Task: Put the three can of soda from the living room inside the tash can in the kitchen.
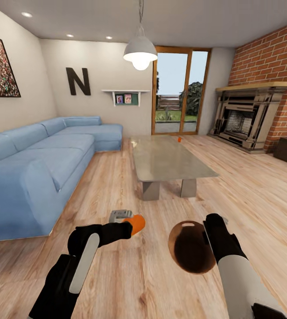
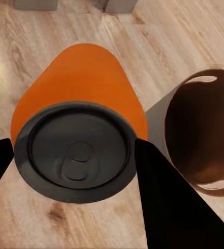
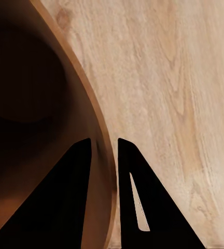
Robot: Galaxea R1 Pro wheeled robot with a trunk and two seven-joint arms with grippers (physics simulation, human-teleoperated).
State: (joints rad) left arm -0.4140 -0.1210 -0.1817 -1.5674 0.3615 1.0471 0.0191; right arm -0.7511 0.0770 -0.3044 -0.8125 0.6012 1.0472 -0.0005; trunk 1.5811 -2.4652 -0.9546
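From the head camera, the living room is spreading out ahead: the blue sofa (image 1: 41, 159) is running along the left wall, and the glass bench (image 1: 168, 161) is standing in the middle of the wooden floor (image 1: 250, 186). A second can of soda (image 1: 179, 139) is sitting near the bench's far edge, too small for its markings to be read. Low in the picture, the left gripper (image 1: 132, 223) is holding an orange can (image 1: 136, 223) on its side, and the arm is hiding part of it. The right gripper (image 1: 207, 237) is gripping the rim of the trash can (image 1: 190, 248), whose dark inside is facing up.

In the left wrist camera, the jaws are clenching the can (image 2: 78, 129) from both sides, its dark lid facing the lens. The trash can (image 2: 203, 137) is lying just beside it, cut off at the edge.

In the right wrist camera, the jaws are pinching the trash can's wall (image 3: 99, 135), one finger inside and one outside.
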